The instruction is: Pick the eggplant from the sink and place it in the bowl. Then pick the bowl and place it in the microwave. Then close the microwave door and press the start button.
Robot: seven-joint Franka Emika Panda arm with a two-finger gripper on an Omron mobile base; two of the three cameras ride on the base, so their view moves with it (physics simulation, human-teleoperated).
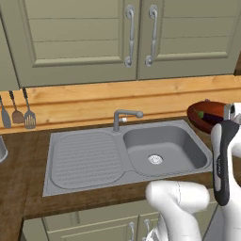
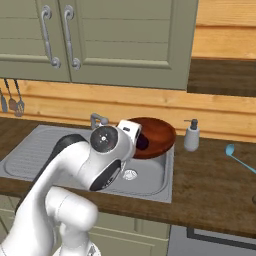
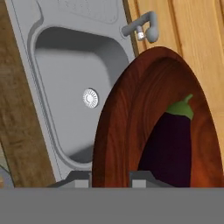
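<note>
The reddish-brown bowl (image 3: 131, 122) has its rim between my two finger tips, and my gripper (image 3: 111, 179) is shut on it. The dark purple eggplant (image 3: 170, 148) with its green cap lies inside the bowl. In the right base view the bowl (image 2: 159, 134) hangs over the right end of the sink (image 2: 150, 177), just beyond my hand (image 2: 129, 132). In the left base view the bowl (image 1: 207, 116) sits at the far right, partly behind my arm. The sink basin (image 1: 164, 148) holds nothing but its drain (image 3: 90, 98). The microwave and its door are out of view.
The grey faucet (image 1: 125, 115) stands behind the basin, with the ribbed drainboard (image 1: 84, 157) to its left. A soap dispenser (image 2: 191, 136) and a blue utensil (image 2: 235, 152) are on the wooden counter to the right. Utensils (image 1: 19, 113) hang on the wall, and cabinet doors (image 1: 127, 33) are overhead.
</note>
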